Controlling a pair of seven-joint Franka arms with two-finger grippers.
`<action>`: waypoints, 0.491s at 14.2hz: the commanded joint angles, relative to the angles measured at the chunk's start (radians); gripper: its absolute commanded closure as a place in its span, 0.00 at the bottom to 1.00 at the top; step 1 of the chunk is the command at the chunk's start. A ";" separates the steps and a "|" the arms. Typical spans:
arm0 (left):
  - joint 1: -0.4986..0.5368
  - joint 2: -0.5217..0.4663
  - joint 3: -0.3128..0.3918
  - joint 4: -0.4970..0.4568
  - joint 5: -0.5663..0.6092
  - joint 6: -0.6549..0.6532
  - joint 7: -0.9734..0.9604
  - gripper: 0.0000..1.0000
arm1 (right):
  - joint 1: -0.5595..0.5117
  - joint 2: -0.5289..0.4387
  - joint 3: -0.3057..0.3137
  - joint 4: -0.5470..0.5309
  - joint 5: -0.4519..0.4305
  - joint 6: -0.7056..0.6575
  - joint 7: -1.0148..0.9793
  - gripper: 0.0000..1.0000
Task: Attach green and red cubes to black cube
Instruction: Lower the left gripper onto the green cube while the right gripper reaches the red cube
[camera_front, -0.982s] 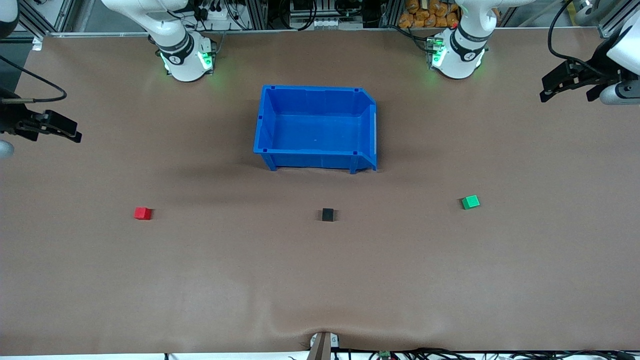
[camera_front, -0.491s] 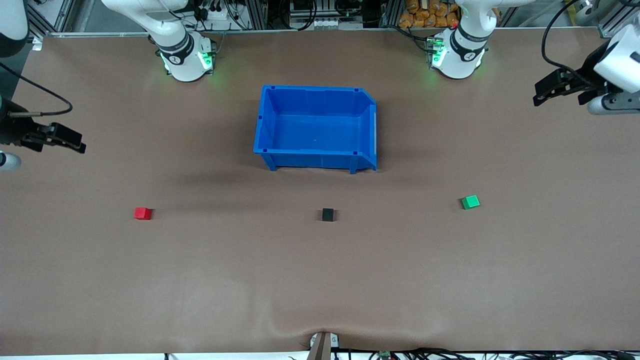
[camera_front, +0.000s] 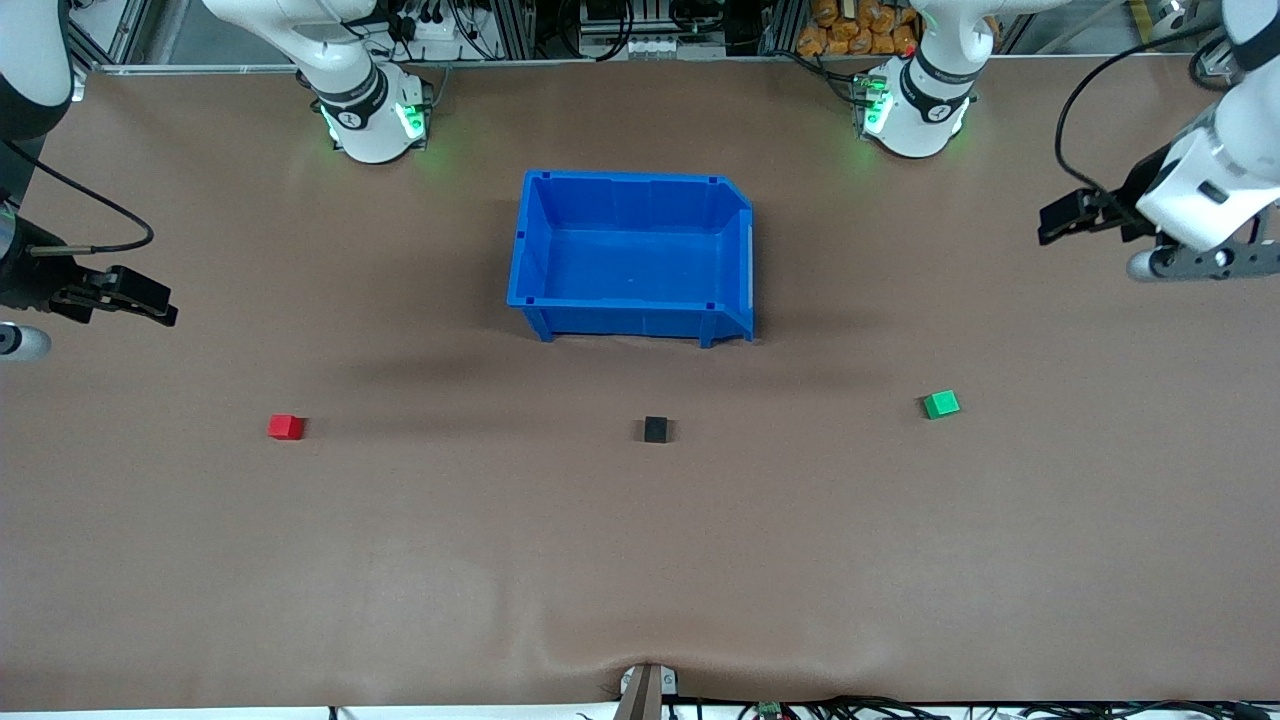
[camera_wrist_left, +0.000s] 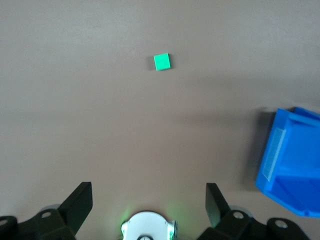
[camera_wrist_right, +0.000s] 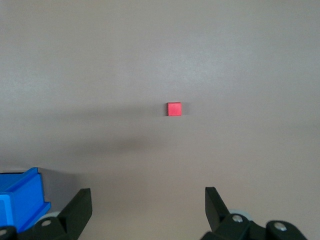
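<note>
While hanging high over the table (camera_front: 640, 560) at the right arm's end, right gripper (camera_front: 150, 305) with fingers spread wide, nothing between them, clear of every cube. Same spread seen in the right wrist view: two black fingers (camera_wrist_right: 75, 210) well apart, bare brown surface between, red cube (camera_wrist_right: 174, 109) lying alone on the table farther out, a corner of the bin (camera_wrist_right: 22, 197) at the edge of that view.

Next along the front view, red cube (camera_front: 285, 427) flat on the table toward the right arm's end, untouched, well apart from the other two.

Toward the middle, blue bin (camera_front: 630, 185) open-topped and holding nothing (one end wall cut lower than the rest), farther from the front camera than all three cubes. Black cube (camera_front: 656, 430) on the table nearer to the front camera than the bin, roughly level with the red one and between the two coloured cubes, touching neither.

Then green cube (camera_front: 941, 404) toward the left arm's end, turned slightly askew, slightly farther from the front camera than the black cube and well apart from it.

Lastly, left gripper (camera_front: 1085, 215) up in the air over the left arm's end of the table, fingers (camera_wrist_left: 77, 205) spread wide and gripping nothing. Green cube (camera_wrist_left: 161, 62) in the left wrist view out on bare table, with part of the bin (camera_wrist_left: 290, 160) off to one side.
</note>
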 joint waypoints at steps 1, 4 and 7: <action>0.002 -0.014 -0.004 -0.099 0.003 0.106 -0.033 0.00 | 0.002 -0.006 0.001 0.000 -0.014 -0.002 0.001 0.00; -0.004 -0.003 -0.007 -0.159 0.005 0.195 -0.053 0.00 | -0.004 -0.006 0.001 0.002 -0.011 0.002 0.004 0.00; 0.000 0.050 -0.005 -0.191 0.005 0.262 -0.057 0.00 | -0.010 -0.006 0.001 0.002 -0.002 0.002 0.004 0.00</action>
